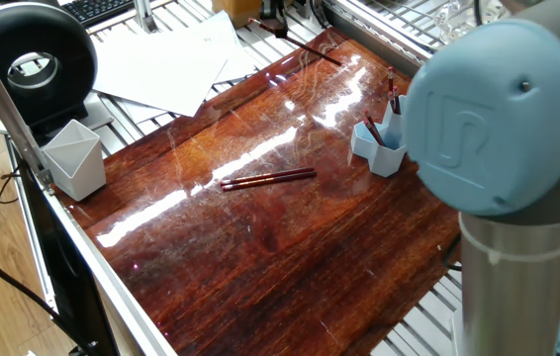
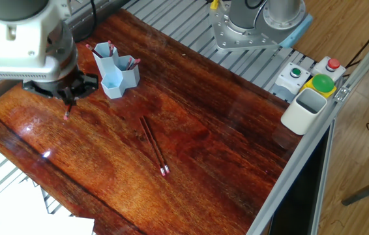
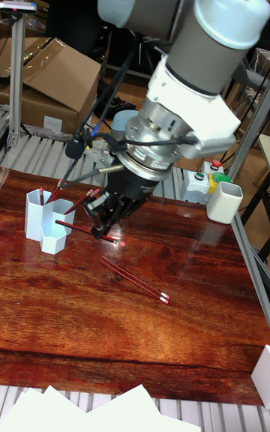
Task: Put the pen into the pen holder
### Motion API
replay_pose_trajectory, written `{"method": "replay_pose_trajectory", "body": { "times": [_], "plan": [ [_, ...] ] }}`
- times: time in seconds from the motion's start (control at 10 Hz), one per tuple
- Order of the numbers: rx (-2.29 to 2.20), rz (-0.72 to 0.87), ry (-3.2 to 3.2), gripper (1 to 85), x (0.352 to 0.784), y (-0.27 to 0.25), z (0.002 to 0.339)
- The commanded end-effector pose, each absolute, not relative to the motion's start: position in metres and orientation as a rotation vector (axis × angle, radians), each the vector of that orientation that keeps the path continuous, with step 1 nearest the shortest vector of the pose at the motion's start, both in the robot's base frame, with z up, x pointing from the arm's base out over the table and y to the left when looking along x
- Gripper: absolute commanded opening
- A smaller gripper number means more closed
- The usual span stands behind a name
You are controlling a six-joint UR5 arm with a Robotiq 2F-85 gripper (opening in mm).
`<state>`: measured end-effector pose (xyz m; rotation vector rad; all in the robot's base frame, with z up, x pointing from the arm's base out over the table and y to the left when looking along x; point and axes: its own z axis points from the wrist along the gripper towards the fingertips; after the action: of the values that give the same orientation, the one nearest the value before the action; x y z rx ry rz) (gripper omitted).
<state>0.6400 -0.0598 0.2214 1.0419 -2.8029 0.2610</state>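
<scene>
Red-tipped and slim, one pen [image 3: 88,231] was pinched in your gripper [image 3: 103,226], just beside the pen holder [image 2: 115,74] but not yet in it. You already had about five pens standing in its tubes, and two pens [image 2: 154,145] were left lying together on the table [image 2: 223,163].

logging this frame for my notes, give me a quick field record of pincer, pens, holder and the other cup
pincer: shut on a pen, beside the holder
pen holder: light blue, upright on the wooden table, pens already standing in it
loose pens: two, lying side by side mid-table, apart from the holder
grey-white cup: upright off the table's corner, contents not visible
task state: held pen not yet in holder
</scene>
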Motion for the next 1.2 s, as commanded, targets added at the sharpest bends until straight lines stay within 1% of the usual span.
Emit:
{"method": "replay_pose_trajectory", "body": {
  "times": [0.0,0.3,0.4,0.5,0.7,0.8,0.9,1.0,1.1],
  "plan": [
    [0.911,0.313,-2.822,1.0,0.63,-0.075,0.225],
    [0.76,0.374,-2.887,1.0,0.636,-0.082,0.226],
    [0.771,0.339,-2.891,1.0,0.635,-0.076,0.225],
    [0.782,0.26,-2.924,1.0,0.639,-0.061,0.221],
    [0.879,0.171,-2.989,1.0,0.627,-0.061,0.265],
    [0.922,0.158,-3.02,1.0,0.62,-0.067,0.282],
    [0.95,0.087,-3.091,1.0,0.617,-0.062,0.292],
    [1.022,0.084,-3.168,1.0,0.625,-0.065,0.298],
    [1.078,-0.02,-3.249,1.0,0.629,-0.056,0.301]
  ]
}}
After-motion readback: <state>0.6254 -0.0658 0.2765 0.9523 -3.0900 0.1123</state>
